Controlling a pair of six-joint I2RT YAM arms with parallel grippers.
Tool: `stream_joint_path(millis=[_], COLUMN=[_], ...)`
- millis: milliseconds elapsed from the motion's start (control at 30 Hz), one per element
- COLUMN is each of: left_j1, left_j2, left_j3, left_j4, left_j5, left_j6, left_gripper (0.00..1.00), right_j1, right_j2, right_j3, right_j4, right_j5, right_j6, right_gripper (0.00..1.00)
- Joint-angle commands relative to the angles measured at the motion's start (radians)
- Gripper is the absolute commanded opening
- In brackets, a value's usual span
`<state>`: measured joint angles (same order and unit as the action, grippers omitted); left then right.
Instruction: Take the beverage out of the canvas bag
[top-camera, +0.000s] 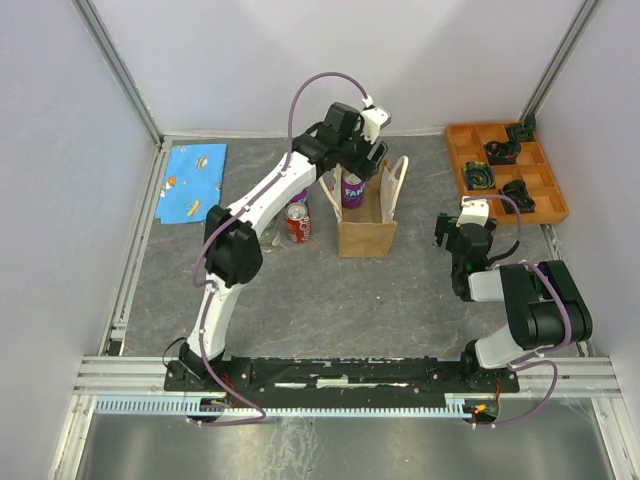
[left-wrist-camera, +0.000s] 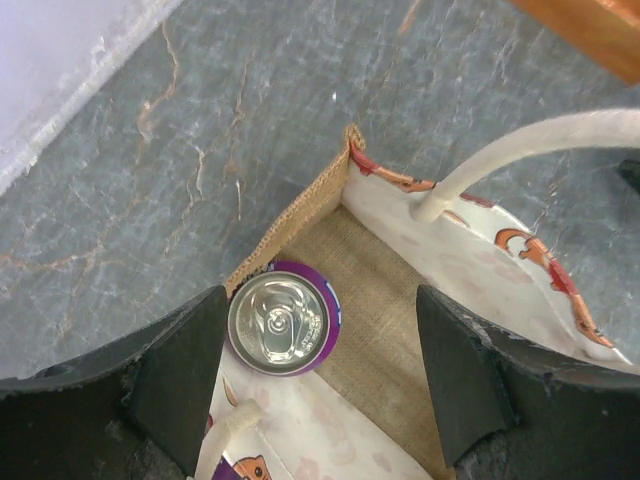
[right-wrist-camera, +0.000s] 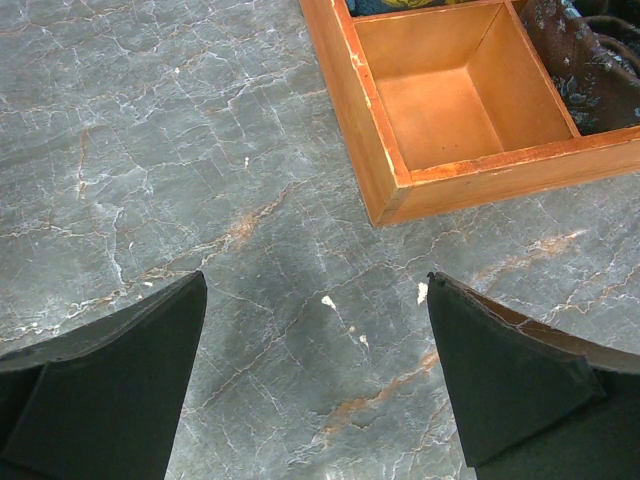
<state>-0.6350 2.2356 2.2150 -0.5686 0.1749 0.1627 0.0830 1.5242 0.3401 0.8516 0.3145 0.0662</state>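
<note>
At the upper left of the top view, a blue mat (top-camera: 195, 180) is lying flat on the table (top-camera: 300, 310), playing no part in the job. Right of it, 1 red can (top-camera: 298, 222) is standing upright on the table, just beside the left wall of the canvas bag (top-camera: 367, 232) and outside it.

The bag is standing upright and open near the middle of the frame, and 1 purple can (left-wrist-camera: 280, 322) is still sitting inside it, upright in a corner against the brown wall. So the task looks unfinished: the grasp, the lift and the setting down outside the bag are all left to do for this can.

The left gripper (left-wrist-camera: 320, 300) is hovering over the bag's mouth with its jaws spread wide and gripping nothing. In the left wrist view the can is showing in the lower left part of the gap, close to the left-hand finger (left-wrist-camera: 170, 380) and well apart from the other. Whether it is touching that finger cannot be told. 1 cream handle (left-wrist-camera: 520, 150) is arching across the upper right, near the other finger.

Further right, the right gripper (right-wrist-camera: 315, 285) is hanging wide open over bare table, holding nothing, near a corner of the orange tray (right-wrist-camera: 365, 110).
</note>
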Motion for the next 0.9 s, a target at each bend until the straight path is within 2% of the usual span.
stream_joint_path(millis=[0,400,867], left_j1=[0.000,0.000,-0.020], left_j2=[0.036,0.072,0.132], left_j3=[0.094,0.076,0.065], left_j4=[-0.072,-0.103,-0.121], left_j5=[-0.074,-0.178,-0.206], left_j6=[-0.019,-0.007,0.008], left_gripper=[0.82,0.82,0.83], right_j1=[-0.003,-0.004,-0.003], right_j2=[-0.012,-0.013,-0.013], right_j3=[0.017,0.017,0.017], right_j4=[0.032,0.032,0.032], right_j5=[0.004,0.005,0.005], right_j6=[0.006,0.007,0.007], right_gripper=[0.99,0.99,0.99])
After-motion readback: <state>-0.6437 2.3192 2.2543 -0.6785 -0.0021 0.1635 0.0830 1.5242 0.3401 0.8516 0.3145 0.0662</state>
